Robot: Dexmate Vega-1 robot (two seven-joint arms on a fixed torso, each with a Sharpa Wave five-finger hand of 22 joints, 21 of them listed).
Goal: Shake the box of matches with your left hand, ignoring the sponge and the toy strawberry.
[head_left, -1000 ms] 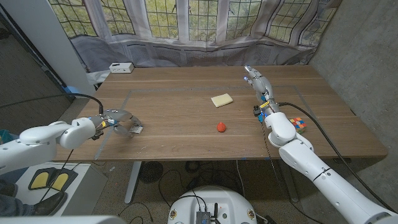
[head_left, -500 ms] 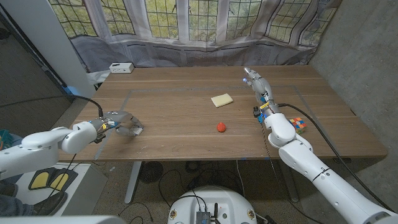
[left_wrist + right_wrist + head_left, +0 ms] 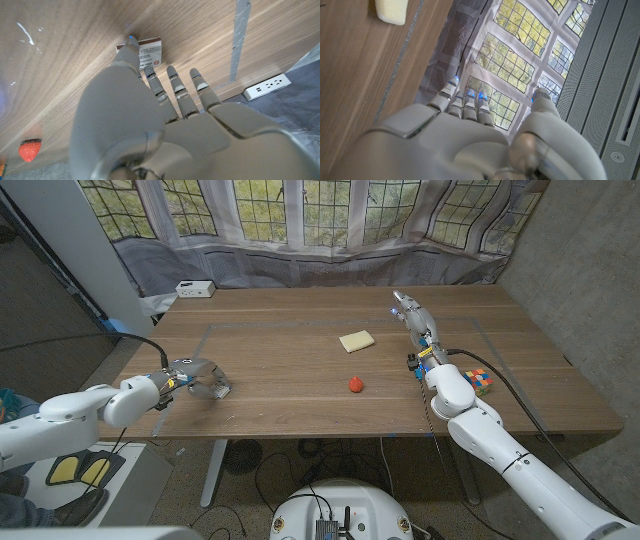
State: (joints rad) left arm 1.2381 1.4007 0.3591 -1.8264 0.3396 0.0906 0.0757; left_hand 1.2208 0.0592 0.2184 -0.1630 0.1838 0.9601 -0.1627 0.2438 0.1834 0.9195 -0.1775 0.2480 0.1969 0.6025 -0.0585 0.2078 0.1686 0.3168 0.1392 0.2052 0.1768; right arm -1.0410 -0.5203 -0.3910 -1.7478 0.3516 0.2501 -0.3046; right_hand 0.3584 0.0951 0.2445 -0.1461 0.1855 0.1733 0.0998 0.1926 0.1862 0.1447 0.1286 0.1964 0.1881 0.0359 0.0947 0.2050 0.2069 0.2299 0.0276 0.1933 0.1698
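The box of matches [image 3: 220, 389] lies on the wooden table [image 3: 300, 395] near its left front, a small pale box with a red edge. My left hand [image 3: 194, 373] is down at the table top with fingers partly closed on it. In the left wrist view the thumb and index fingertips hold the box of matches [image 3: 151, 53], and the other fingers stretch out beside it over bare wood. My right hand [image 3: 417, 323] stands at the right of the table, fingers straight and holding nothing. The yellow sponge [image 3: 356, 340] and the red toy strawberry [image 3: 355, 383] lie mid-table.
A coloured puzzle cube [image 3: 481, 379] sits by my right forearm. A white power strip [image 3: 194, 288] lies at the back left corner. Grey tape lines [image 3: 239, 35] mark the table. The toy strawberry [image 3: 28, 150] and the sponge [image 3: 391, 9] also show in the wrist views.
My left arm has slid a little further over the table and the hand has settled lower at the matchbox. The box stays where it was. The right hand has barely moved.
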